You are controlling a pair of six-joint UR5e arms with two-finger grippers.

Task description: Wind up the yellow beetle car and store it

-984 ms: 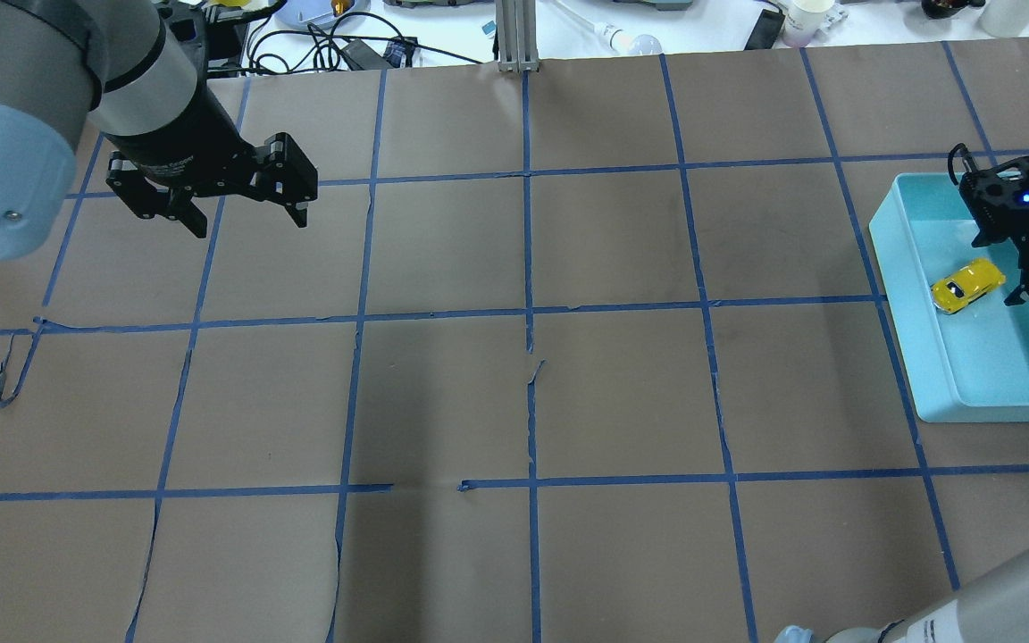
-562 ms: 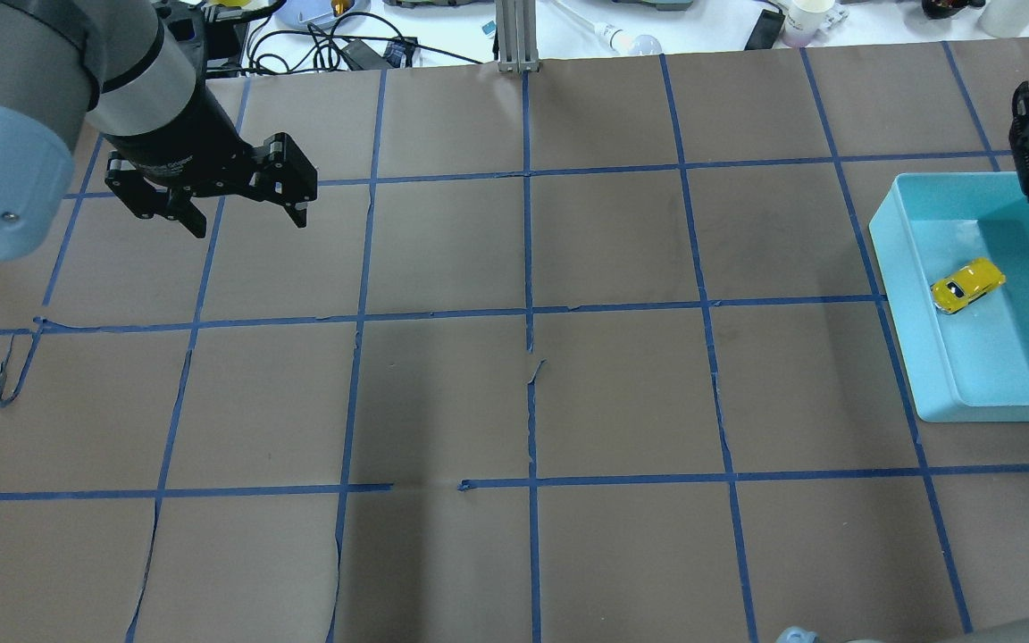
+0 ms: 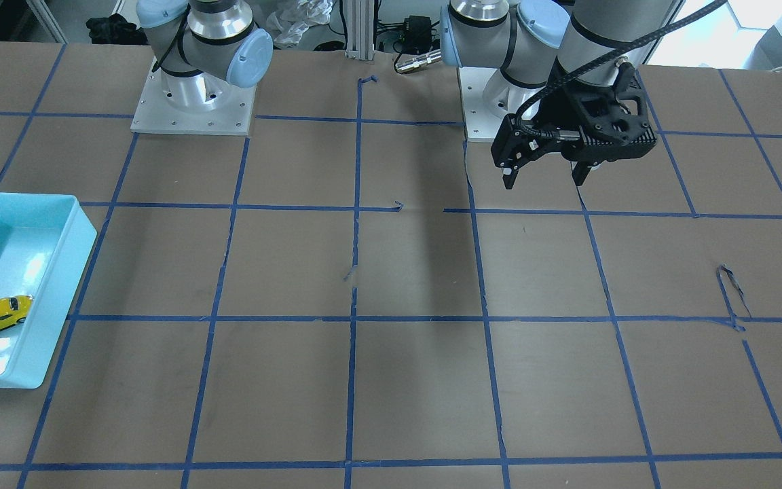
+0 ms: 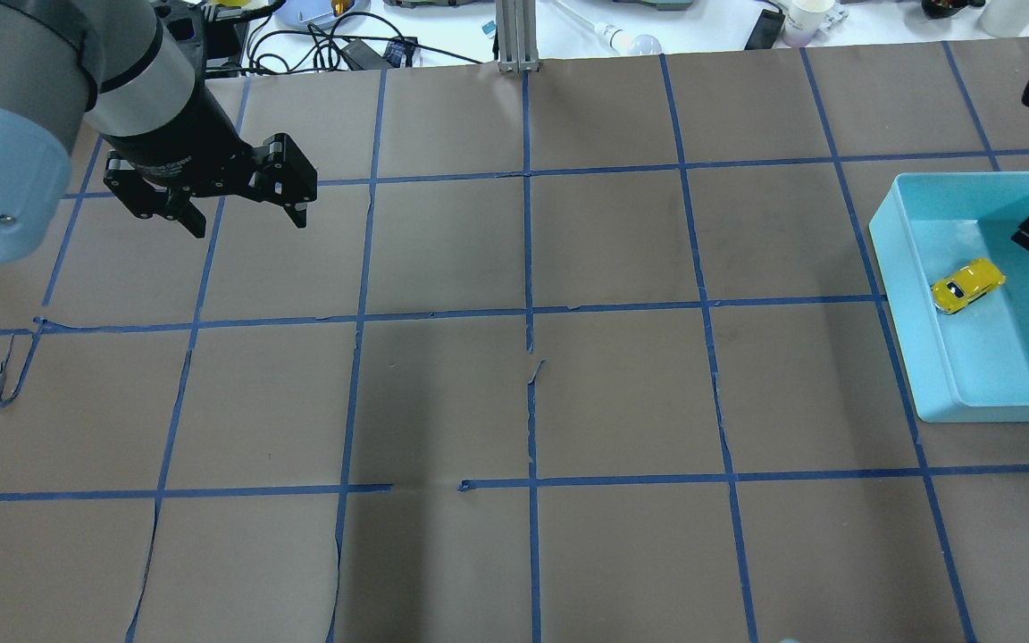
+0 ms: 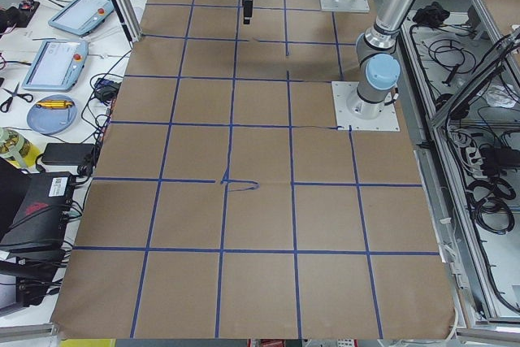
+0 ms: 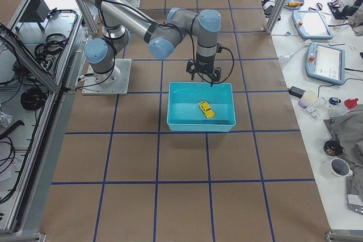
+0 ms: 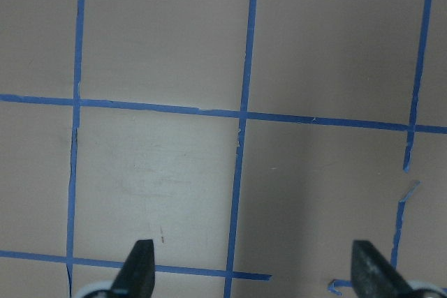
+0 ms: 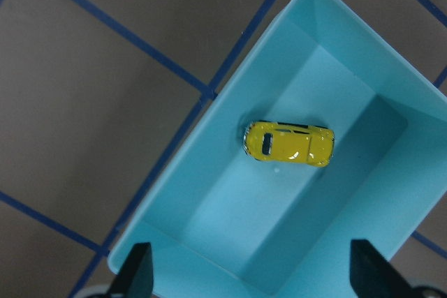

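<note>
Up in the overhead view's upper left, the left fingers (image 4: 193,221) hang off a thick grey arm. They are matte black, blocky and jointed, spread wide with nothing between them, clear above the desk (image 4: 613,384). The desk is covered in flat brown paper, ruled into squares by blue tape (image 4: 528,268) that is nicked and peeling in spots. A soft shadow runs down the middle.

Over at the right edge sits a smooth turquoise plastic bin (image 4: 890,268), rectangular, with rounded corners and sloped walls. The yellow beetle car (image 4: 967,285) lies on the bin's floor near its left wall. It is glossy and rounded with dark windows, angled across the bin, and looks to be on its wheels, though it is too small to be sure. Nothing touches it.

The right fingers (image 8: 137,275) are above the bin. The right wrist view shows two black tips set far apart with the car in the open space between and beyond them.
</note>
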